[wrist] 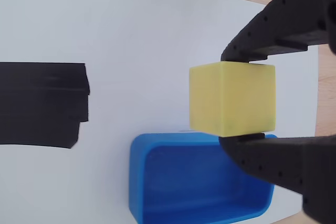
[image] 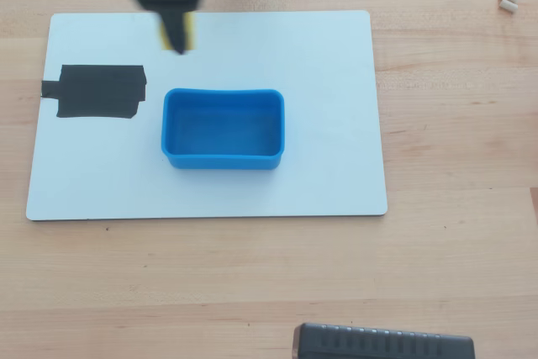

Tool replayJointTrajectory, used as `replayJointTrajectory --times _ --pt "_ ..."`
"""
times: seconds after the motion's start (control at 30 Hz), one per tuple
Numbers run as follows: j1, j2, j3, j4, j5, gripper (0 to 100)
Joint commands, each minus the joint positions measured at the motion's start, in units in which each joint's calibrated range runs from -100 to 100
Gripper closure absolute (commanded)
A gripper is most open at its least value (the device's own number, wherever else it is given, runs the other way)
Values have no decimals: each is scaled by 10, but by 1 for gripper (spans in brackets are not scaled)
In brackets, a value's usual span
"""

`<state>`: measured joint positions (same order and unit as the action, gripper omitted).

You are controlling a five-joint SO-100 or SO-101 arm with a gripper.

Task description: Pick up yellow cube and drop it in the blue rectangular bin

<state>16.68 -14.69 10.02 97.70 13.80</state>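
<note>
In the wrist view my gripper (wrist: 234,98) is shut on the yellow cube (wrist: 231,98), one black finger above it and one below, holding it in the air above the white board. The blue rectangular bin (wrist: 194,182) lies below the cube in that view and looks empty. In the overhead view the gripper (image: 177,35) is blurred near the board's far edge, with a sliver of the yellow cube (image: 189,33) showing beside the fingers. The bin (image: 223,128) sits mid-board, nearer the front than the gripper and slightly to the right.
A white board (image: 336,124) lies on the wooden table. A flat black tape patch (image: 97,90) is on its left part, also in the wrist view (wrist: 39,103). A dark ribbed object (image: 382,344) sits at the table's front edge. Small white bits (image: 507,2) lie far right.
</note>
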Motion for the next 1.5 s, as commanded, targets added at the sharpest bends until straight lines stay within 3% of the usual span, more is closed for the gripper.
replayJointTrajectory --times 0.0,0.5,0.67,1.1,1.27,1.47 --pt "-73 -59 -49 12 -46 86" --pt "-117 -67 153 -285 -63 87" --pt "-132 -40 158 -326 -62 86" --pt "-154 -10 165 -318 -65 70" --pt "-156 -59 165 -265 -66 74" --pt "-177 -250 243 -222 -66 90"
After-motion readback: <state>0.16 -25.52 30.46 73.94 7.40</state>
